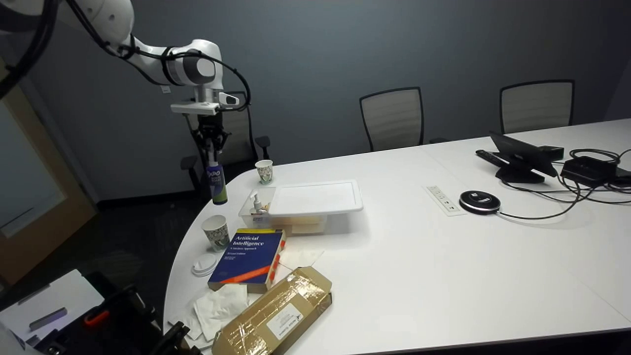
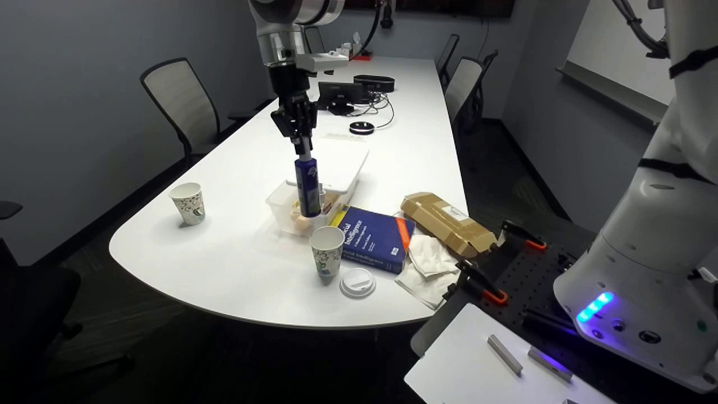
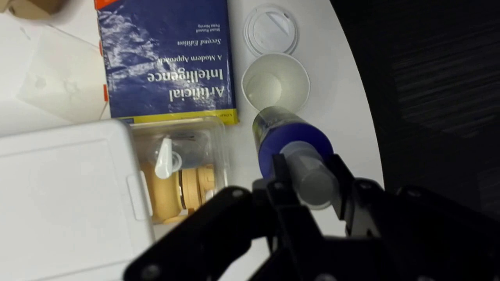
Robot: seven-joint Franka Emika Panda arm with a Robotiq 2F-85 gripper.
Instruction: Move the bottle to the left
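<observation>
EXPO bottle [image 2: 308,188] in the air over the white surface [image 2: 241,275], roughly upright with a slight lean; tool [image 3: 308,169] gripping it by the pale cap [image 3: 314,183], a finger [image 3: 281,171] on each side. On the surface: plastic container [image 2: 282,209] partly covered by white lid [image 1: 315,198], Artificial Intelligence textbook [image 2: 373,238] next to it, patterned paper cup [image 2: 327,255], coffee-cup lid [image 2: 358,282] just beside. Another paper cup [image 2: 189,205] well apart; cardboard box [image 2: 443,221] near the book.

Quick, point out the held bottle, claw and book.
Held bottle [image 2: 308,188]: in an exterior view, on its dark body.
Claw [image 3: 308,164]: in the wrist view, midway between its fingertips.
Book [image 1: 249,260]: in an exterior view, on its front cover.
</observation>
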